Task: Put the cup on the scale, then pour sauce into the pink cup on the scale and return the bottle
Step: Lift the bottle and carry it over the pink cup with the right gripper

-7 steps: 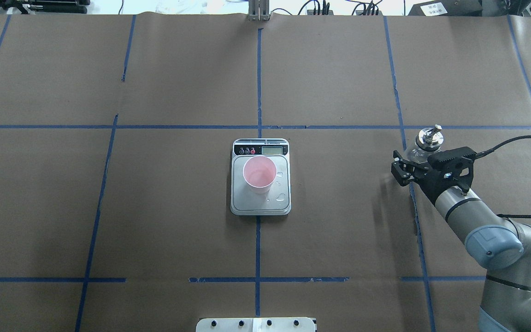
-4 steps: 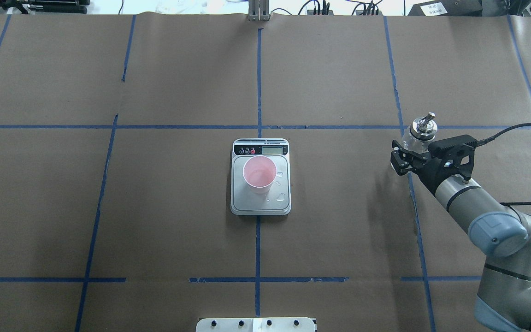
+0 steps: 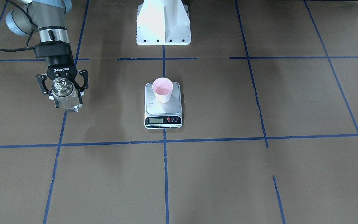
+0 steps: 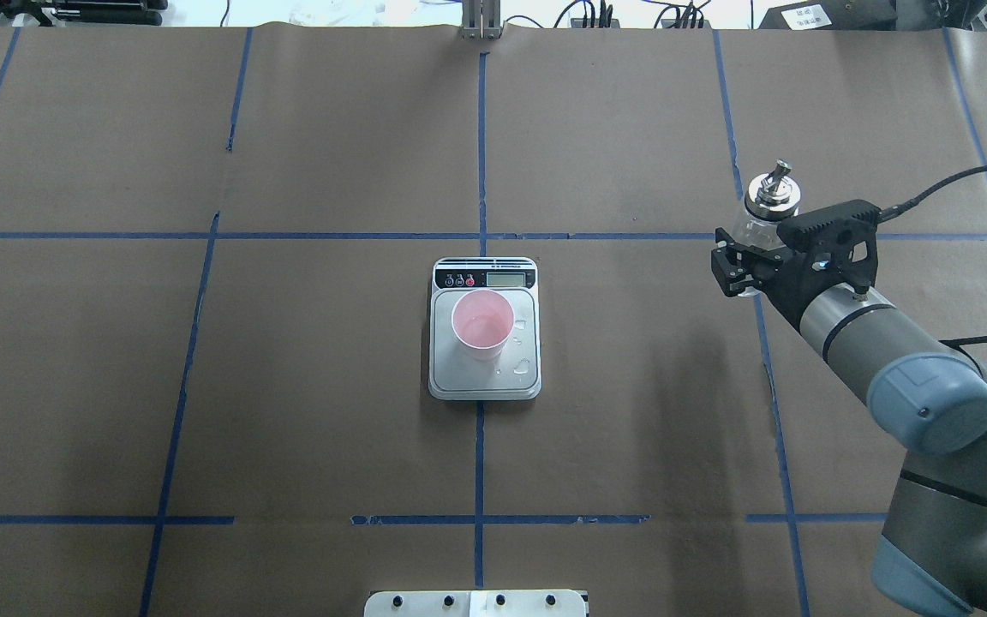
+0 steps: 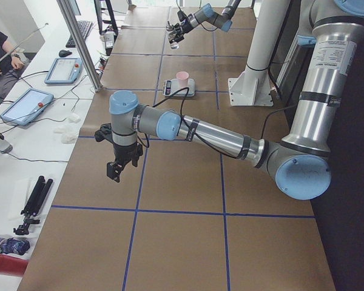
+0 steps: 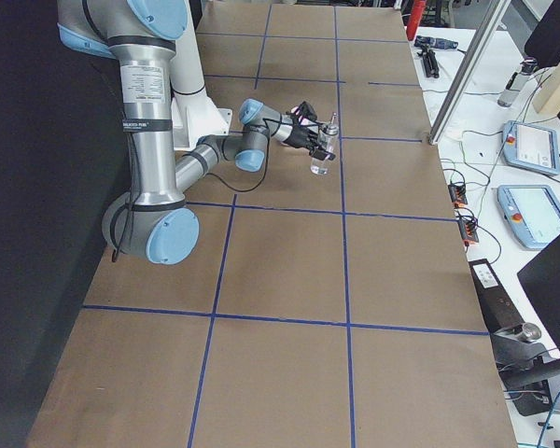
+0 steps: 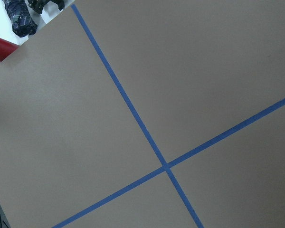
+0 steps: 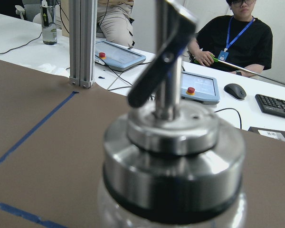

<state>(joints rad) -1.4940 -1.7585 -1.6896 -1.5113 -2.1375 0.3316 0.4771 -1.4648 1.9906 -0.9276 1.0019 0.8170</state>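
The pale pink cup [image 4: 482, 323] stands upright on the steel scale [image 4: 483, 380] at the table's middle, with a little clear liquid inside; it also shows in the front view [image 3: 162, 89] on the scale [image 3: 163, 109]. My right gripper [image 4: 752, 250] is shut on the clear glass bottle [image 4: 770, 197], held upright at the table's right side. The front view shows the same gripper [image 3: 66, 97] and bottle [image 3: 69, 105]. The bottle's metal cap and spout [image 8: 173, 156] fill the right wrist view. My left gripper [image 5: 118, 168] shows only in the exterior left view; it is open.
Drops of liquid [image 4: 523, 367] lie on the scale's platform beside the cup. The white robot base [image 3: 163, 21] stands on the near side of the scale. An aluminium post [image 4: 481, 21] is at the far edge. Operators and tablets [image 8: 202, 88] are beyond it.
My right gripper has lifted the bottle and carried it slightly left. The cup and scale have not moved.
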